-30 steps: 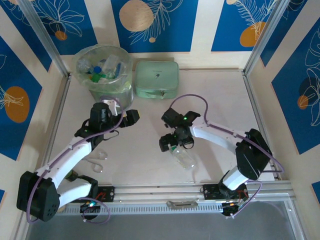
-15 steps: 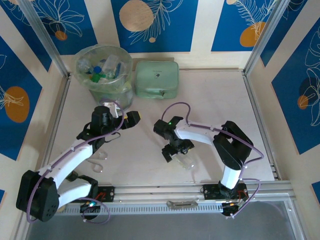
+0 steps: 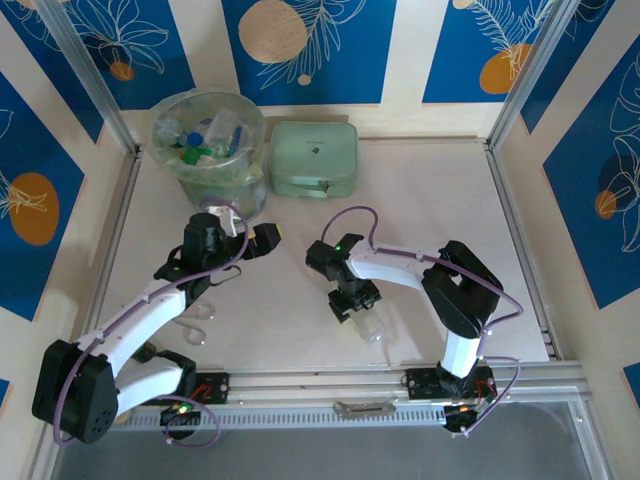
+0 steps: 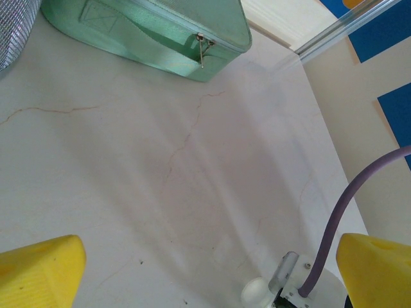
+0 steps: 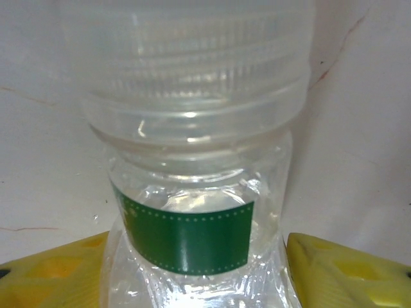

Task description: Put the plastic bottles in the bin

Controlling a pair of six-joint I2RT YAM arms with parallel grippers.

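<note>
Toward five o'clock on the pale counter (image 3: 430, 200) lies a clear plastic bottle with a green label (image 3: 371, 324), and the right tool (image 3: 352, 300) is clenched on it. In the wrist view its yellow pads (image 5: 45, 273) sit against both flanks of the bottle at the level of the label. The step in hand looks like the pick-up: the grasp is made but the bottle rests on the counter, not yet raised. The next move calls for a clean lift and a carry toward eleven o'clock. There stands the round translucent pale-green bin lined with a clear bag (image 3: 238, 190), where the bottle should be let go above the rim. The route must clear the flat mint-green zipped case (image 3: 314, 158) at twelve o'clock. It must also clear the left tool (image 3: 262, 238), which hangs released, jaws wide with nothing between them. How firmly the pads bite cannot be told. The tool covers one end of the bottle from above, and the wrist view cuts it off top and bottom. Bottles in the bin blur into blue and green through the bag. A faint clear shape (image 3: 197, 318) at seven o'clock, partly under the left arm, may be another bottle.
</note>
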